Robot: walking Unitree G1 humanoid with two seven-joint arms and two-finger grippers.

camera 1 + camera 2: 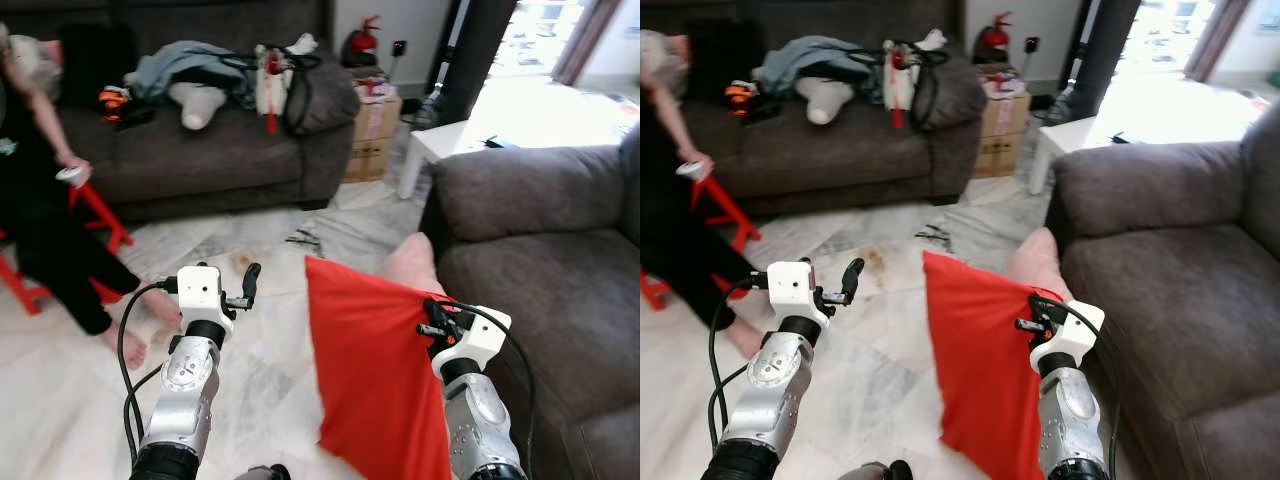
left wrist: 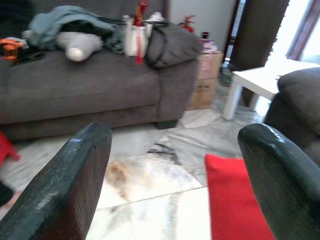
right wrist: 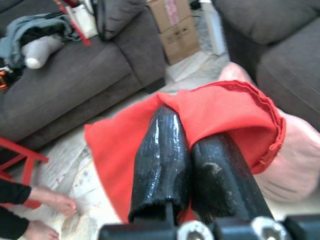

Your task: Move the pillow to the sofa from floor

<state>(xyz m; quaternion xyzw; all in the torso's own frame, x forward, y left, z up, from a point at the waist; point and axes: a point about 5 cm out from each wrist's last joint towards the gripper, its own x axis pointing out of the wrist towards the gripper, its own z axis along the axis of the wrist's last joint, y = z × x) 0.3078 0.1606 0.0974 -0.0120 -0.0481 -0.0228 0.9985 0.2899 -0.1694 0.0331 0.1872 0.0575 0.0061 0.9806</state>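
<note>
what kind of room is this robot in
Most likely a home living room: a long grey sofa strewn with clothes, a second grey sofa nearby, a marble-tiled floor and a white side table.

Red pillow [image 1: 375, 380]: lower end cut off by the bottom edge of the left eye view; the right arm covers its right margin. Right gripper [image 3: 192, 150]: its fingers are pinching the red cover, and the contact point is visible. Person [image 1: 45, 215]: cropped by the left edge, upper body largely out of frame. Heap of items [image 1: 225, 75] on the far sofa [image 1: 215, 150]: individual objects can be made out. Near sofa [image 1: 550, 270]: cropped at right and bottom edges.
</note>
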